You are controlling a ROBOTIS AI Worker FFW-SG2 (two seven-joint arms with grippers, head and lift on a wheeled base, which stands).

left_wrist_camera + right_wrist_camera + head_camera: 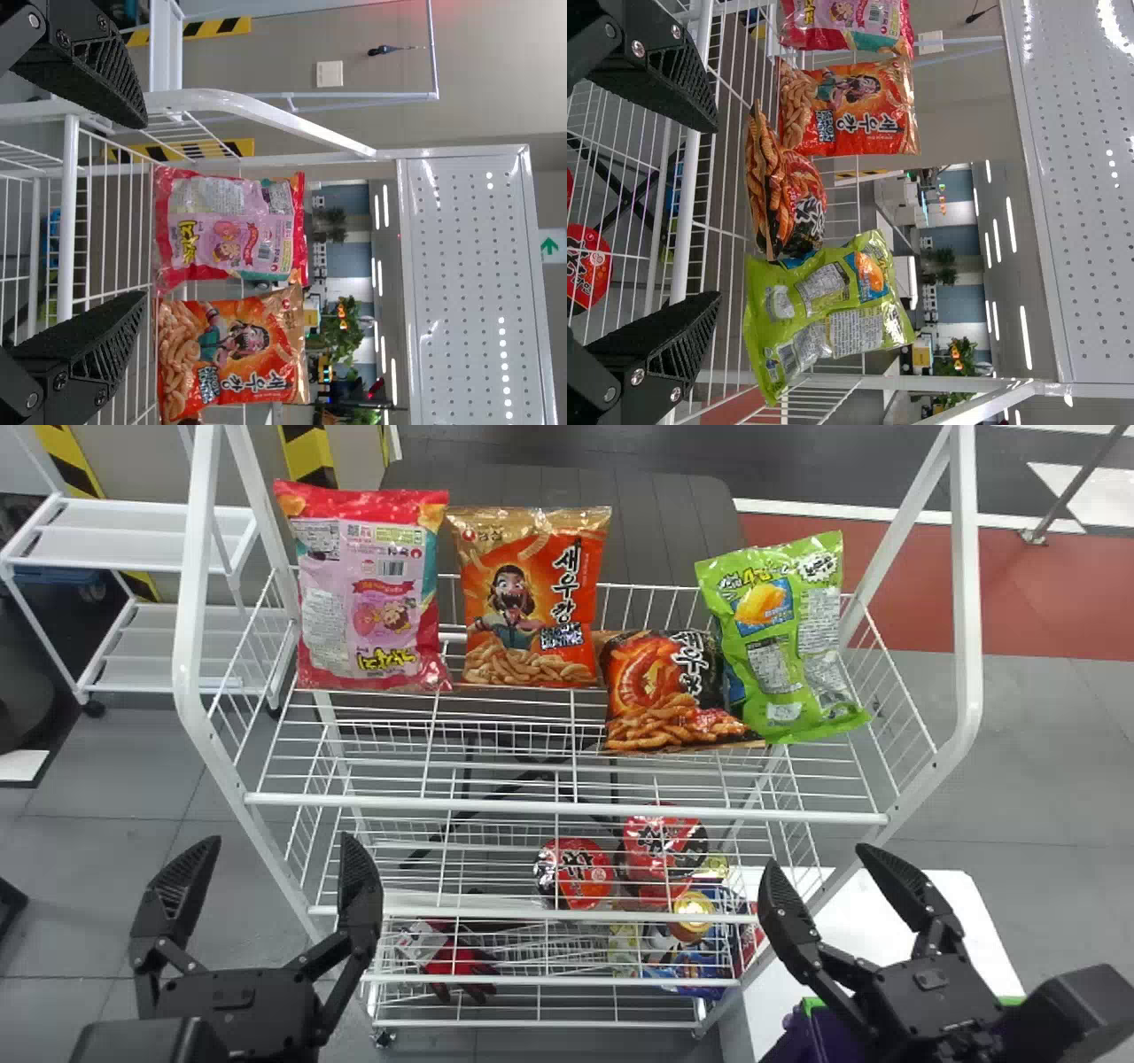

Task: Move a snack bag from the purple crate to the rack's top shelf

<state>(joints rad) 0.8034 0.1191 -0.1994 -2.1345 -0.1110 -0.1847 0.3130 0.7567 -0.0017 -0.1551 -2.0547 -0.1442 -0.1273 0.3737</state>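
Arms point toward the rack [567, 808], left pincer [280, 840] and right pincer [817, 856] spread wide.

- Purple crate [799, 1040], beneath the right pincer [819, 856], mostly hidden by it and cut off by the head view's bottom edge
- Black snack bag [660, 691], beyond the right pincer, one side behind the green bag [766, 638]
- Red-and-black item [454, 962], beside the left pincer [280, 840], partly behind wires, too unclear to name
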